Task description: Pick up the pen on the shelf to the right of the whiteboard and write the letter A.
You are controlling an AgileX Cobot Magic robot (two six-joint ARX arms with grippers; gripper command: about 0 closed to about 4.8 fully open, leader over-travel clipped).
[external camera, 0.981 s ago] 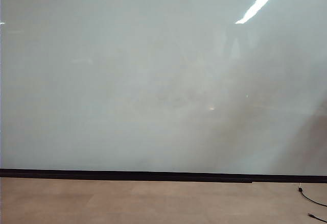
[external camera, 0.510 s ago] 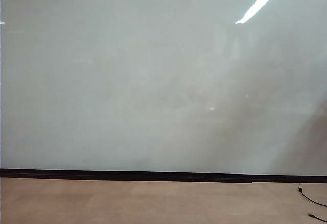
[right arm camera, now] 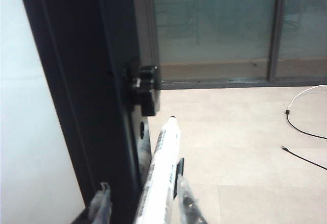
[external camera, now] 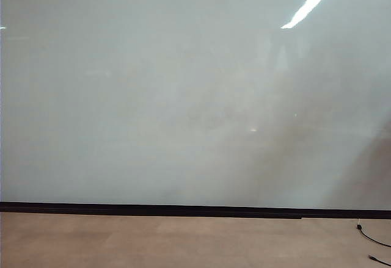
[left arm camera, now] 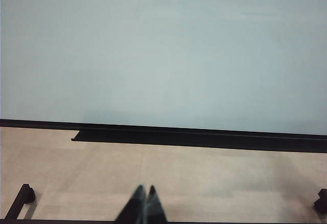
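The right gripper (right arm camera: 140, 201) has its 2 fingers part open around the pen (right arm camera: 162, 173), dark tip pointing toward 12 o'clock beside the whiteboard's black frame (right arm camera: 82, 96). The left gripper (left arm camera: 142, 206) is closed with nothing in it, low at 6 o'clock before the whiteboard (external camera: 183, 97), which bears no letter yet. Risk, as I judge it: the barrel sits off-centre between the fingers and could swivel or slip under writing pressure, or clip the frame knob (right arm camera: 144, 83) at 11 o'clock
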